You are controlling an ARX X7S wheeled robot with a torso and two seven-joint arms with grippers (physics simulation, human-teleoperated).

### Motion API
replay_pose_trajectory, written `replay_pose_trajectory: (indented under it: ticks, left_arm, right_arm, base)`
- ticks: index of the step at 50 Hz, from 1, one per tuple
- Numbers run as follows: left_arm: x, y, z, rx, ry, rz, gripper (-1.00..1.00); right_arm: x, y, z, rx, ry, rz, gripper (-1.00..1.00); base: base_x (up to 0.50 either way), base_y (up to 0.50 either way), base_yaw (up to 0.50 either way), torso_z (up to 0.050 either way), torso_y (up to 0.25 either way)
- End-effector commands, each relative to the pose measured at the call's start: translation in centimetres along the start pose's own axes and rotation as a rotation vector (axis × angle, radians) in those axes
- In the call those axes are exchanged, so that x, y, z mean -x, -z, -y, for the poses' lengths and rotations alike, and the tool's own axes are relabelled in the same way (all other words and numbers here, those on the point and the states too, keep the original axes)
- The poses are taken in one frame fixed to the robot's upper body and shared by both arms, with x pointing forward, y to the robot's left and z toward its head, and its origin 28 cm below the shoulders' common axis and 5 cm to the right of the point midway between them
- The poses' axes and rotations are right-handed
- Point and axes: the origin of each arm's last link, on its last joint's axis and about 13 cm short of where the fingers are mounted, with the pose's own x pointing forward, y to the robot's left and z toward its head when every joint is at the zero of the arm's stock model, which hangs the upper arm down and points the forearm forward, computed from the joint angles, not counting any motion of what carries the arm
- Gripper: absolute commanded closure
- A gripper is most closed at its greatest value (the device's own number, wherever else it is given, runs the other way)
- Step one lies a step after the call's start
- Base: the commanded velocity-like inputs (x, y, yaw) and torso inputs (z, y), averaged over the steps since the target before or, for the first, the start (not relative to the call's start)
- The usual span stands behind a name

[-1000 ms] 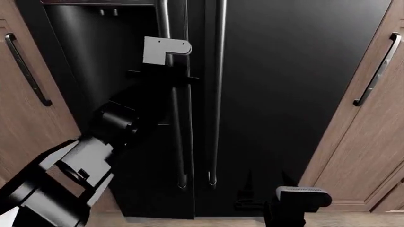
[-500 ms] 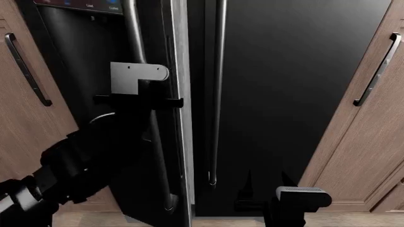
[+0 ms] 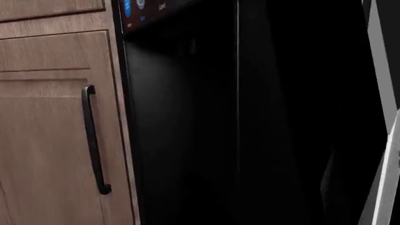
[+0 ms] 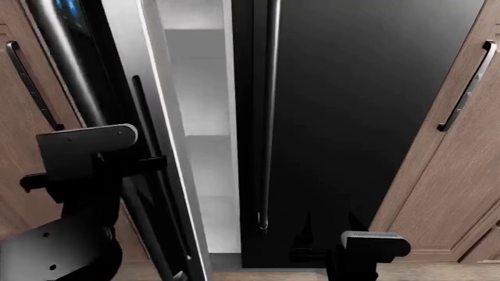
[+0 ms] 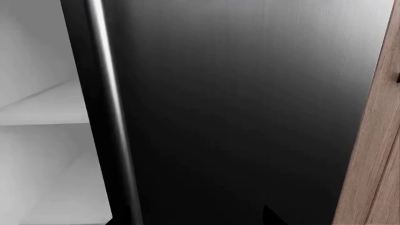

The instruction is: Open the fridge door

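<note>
The black fridge [image 4: 359, 88] fills the head view. Its left door [image 4: 156, 117] stands swung out toward me, and the white shelved interior [image 4: 199, 88] shows in the gap. My left gripper [image 4: 129, 167] is shut round that door's long bar handle [image 4: 67, 70], low on the bar. In the left wrist view the door's dark face [image 3: 250, 117] shows beside the left cabinet; the fingers are lost in the black. The right door [image 5: 250, 93] is closed, its handle [image 5: 109, 117] upright. My right gripper [image 4: 328, 225] hangs low before it, open and holding nothing.
Brown wooden cabinets flank the fridge, the left one [image 4: 20, 146] with a dark bar handle [image 4: 31, 88], the right one [image 4: 453, 175] with its own handle [image 4: 467, 88]. The open door stands close to the left cabinet [image 3: 50, 140].
The left door has swung from barely ajar to well open, exposing the white shelves. My left gripper moved down and left with the handle. The right arm stayed still.
</note>
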Motion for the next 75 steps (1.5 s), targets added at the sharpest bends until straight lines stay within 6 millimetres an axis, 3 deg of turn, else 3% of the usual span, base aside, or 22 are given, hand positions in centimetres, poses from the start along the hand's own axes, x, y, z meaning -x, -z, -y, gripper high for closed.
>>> replay_pose_trajectory:
  ticks: [1,15,16,27,38,46,55,68,75]
  left_arm:
    - [3.9,0.7,-1.6,0.005,-0.023,-0.060,1.00]
    - [5.3,1.0,-4.2,0.013,-0.117,-0.081,1.00]
    - [5.3,1.0,-4.3,0.015,-0.125,-0.085,-1.00]
    - [6.4,0.6,-6.2,0.012,-0.225,-0.097,-1.00]
    - [6.9,3.1,-8.5,-0.022,-0.379,-0.156,-1.00]
    - [7.5,2.6,-9.0,-0.024,-0.384,-0.150,-1.00]
    - [7.8,0.7,-7.2,-0.026,-0.289,-0.090,-1.00]
    - [11.4,-0.8,-7.2,-0.084,-0.166,-0.114,-1.00]
    - [12.0,-2.1,-6.1,-0.063,-0.099,-0.090,-1.00]
  right_arm:
    - [0.0,0.0,0.0,0.002,-0.002,0.000,-1.00]
    - [0.1,0.1,-0.1,0.006,-0.002,-0.003,-1.00]
    - [0.1,0.1,-0.1,0.006,-0.001,-0.003,-1.00]
    - [0.0,0.1,-0.1,0.010,-0.002,-0.005,-1.00]
    - [0.0,0.1,-0.1,0.008,0.000,-0.006,-1.00]
    - [0.0,0.1,-0.1,0.011,0.000,-0.007,-1.00]
    - [0.0,0.1,-0.1,0.012,0.000,-0.007,-1.00]
    - [0.1,0.1,-0.2,0.019,-0.002,-0.004,-1.00]
    - [0.0,0.1,-0.2,0.023,-0.004,-0.003,-1.00]
  base:
    - [0.00,0.00,0.00,0.000,0.000]
    - [-0.01,0.00,0.00,0.000,0.003]
    - [0.00,0.00,0.00,0.000,0.000]
    - [0.00,0.00,0.00,0.000,0.000]
    - [0.00,0.00,0.00,0.000,0.000]
    - [0.00,0.00,0.00,0.000,0.000]
    - [0.00,0.00,0.00,0.000,0.000]
    - [0.00,0.00,0.00,0.000,0.000]
    - [0.00,0.00,0.00,0.000,0.000]
